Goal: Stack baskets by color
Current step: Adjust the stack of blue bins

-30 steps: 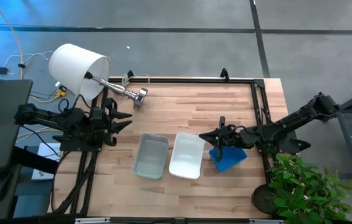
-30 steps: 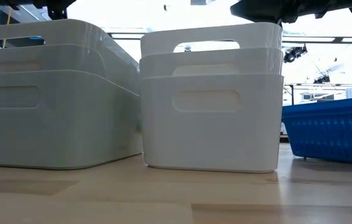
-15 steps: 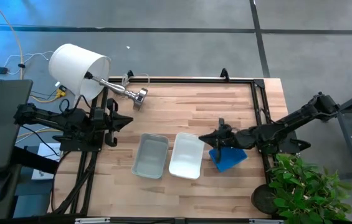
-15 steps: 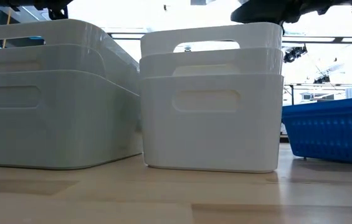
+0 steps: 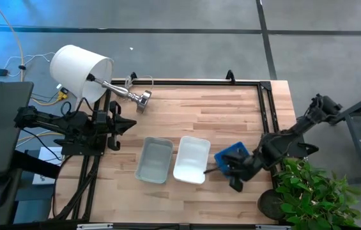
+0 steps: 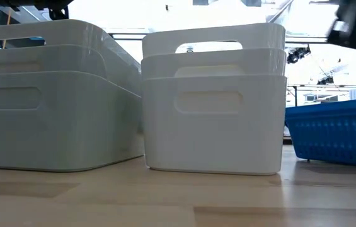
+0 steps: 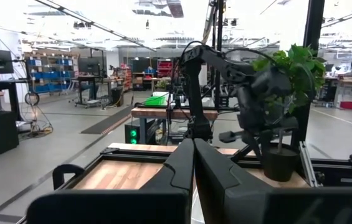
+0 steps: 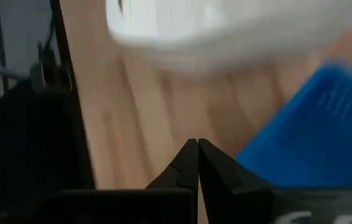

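Three stacks of baskets stand side by side on the wooden table: pale grey baskets [image 5: 154, 160] [image 6: 51, 94] on the left, white baskets [image 5: 192, 160] [image 6: 214, 101] in the middle, blue baskets [image 5: 232, 153] [image 6: 335, 131] on the right. My right gripper [image 5: 209, 171] [image 8: 196, 155] is shut and tips down over bare wood, at the near left corner of the blue baskets [image 8: 313, 124] and close to the white baskets [image 8: 225, 25]. My left gripper [image 5: 129, 124] [image 7: 193, 163] waits shut at the table's left edge, clear of the baskets.
A large white lampshade [image 5: 81, 70] on a metal stand [image 5: 135, 97] lies at the far left corner. A potted plant [image 5: 311, 191] stands off the near right corner. Bare wood [image 5: 199, 108] spans the far half of the table.
My left gripper has shut where it stood. My right gripper has swung from above the blue baskets toward the table's near edge, turning and tipping down as it went, and stayed shut. The baskets have not moved.
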{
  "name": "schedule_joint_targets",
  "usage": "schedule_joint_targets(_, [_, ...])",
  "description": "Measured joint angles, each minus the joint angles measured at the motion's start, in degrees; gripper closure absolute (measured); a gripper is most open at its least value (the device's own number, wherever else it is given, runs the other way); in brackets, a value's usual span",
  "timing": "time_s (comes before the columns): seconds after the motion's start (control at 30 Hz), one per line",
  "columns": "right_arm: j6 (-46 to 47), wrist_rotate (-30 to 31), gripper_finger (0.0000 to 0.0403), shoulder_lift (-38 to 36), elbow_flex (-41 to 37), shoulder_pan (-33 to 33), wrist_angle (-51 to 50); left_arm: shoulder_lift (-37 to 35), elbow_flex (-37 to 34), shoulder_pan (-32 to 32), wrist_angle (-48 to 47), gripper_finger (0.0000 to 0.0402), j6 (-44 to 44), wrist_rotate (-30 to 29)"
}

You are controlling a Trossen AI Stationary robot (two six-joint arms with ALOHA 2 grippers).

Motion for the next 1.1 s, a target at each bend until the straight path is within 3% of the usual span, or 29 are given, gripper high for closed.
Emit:
schedule_joint_targets(0.13, [10.9,-3.6,0.0403,1.8,0.0,2.9,-4.6,0.0,0.0,0.0,0.0,0.0401,0.0,0.0])
schedule_joint_targets(0.33, [27.0,-8.4,0.0403,6.4,0.0,4.8,-19.4,0.0,0.0,0.0,0.0,0.0401,0.0,0.0])
schedule_joint_targets(0.53, [30.7,-13.3,0.0403,10.6,0.0,4.8,-24.5,0.0,0.0,0.0,0.0,0.0401,0.4,0.0])
schedule_joint_targets(0.87, [32.5,-5.5,0.0403,11.9,0.0,3.0,-41.7,0.0,0.0,0.0,0.0,0.0401,0.6,0.0])
schedule_joint_targets(1.1, [30.1,7.1,0.0403,11.9,0.0,-0.5,-41.4,0.0,0.0,0.0,0.0,0.0401,0.6,0.0])
